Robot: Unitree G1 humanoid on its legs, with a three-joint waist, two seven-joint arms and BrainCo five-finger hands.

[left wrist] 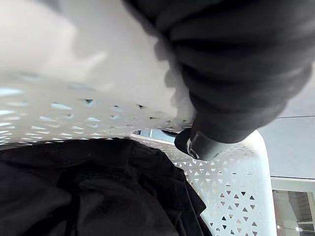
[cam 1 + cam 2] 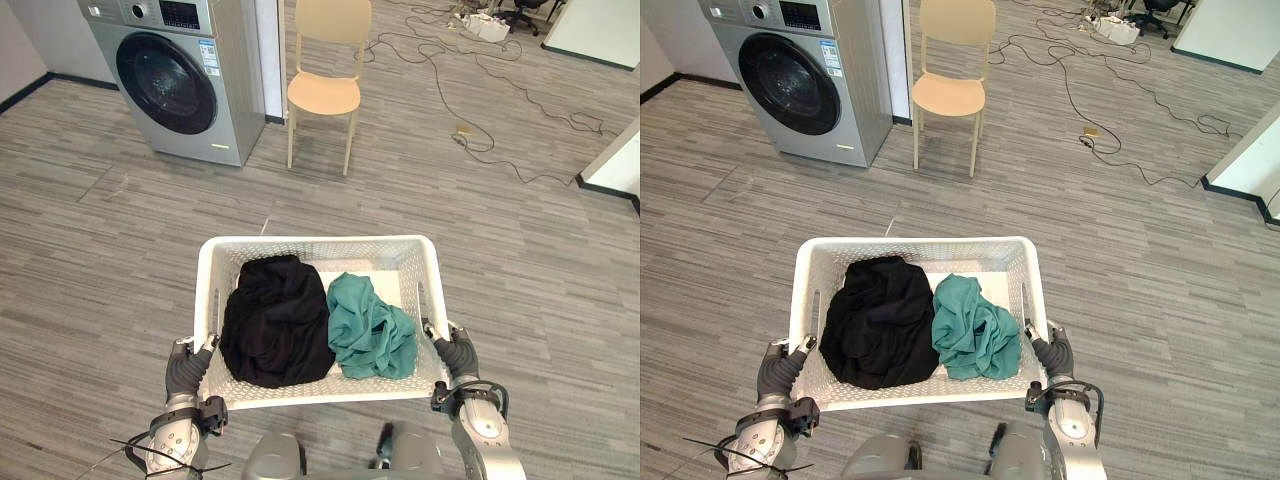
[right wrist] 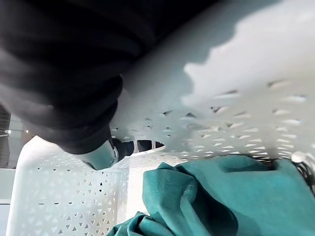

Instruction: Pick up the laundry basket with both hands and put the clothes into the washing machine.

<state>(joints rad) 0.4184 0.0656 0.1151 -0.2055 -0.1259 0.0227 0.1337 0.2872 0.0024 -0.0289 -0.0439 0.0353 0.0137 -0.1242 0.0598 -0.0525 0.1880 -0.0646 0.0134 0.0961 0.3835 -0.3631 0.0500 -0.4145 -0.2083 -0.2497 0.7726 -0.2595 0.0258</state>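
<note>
I'm carrying the white perforated plastic laundry basket (image 2: 316,243) by the side handles at its near corners. Left hand (image 2: 185,372) and right hand (image 2: 455,355) each clamp a thumb through the slot, so it rides level and the black garment (image 2: 275,320) and teal garment (image 2: 368,328) don't spill. The grey front-loading washing machine (image 2: 175,75) is well ahead.

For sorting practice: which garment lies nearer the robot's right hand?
The teal garment, beside the right hand; the black garment lies toward the left hand.

1 basket (image 2: 318,241), 2 garments (image 2: 277,320), 1 washer (image 2: 175,75), 1 chair (image 2: 325,95).
</note>
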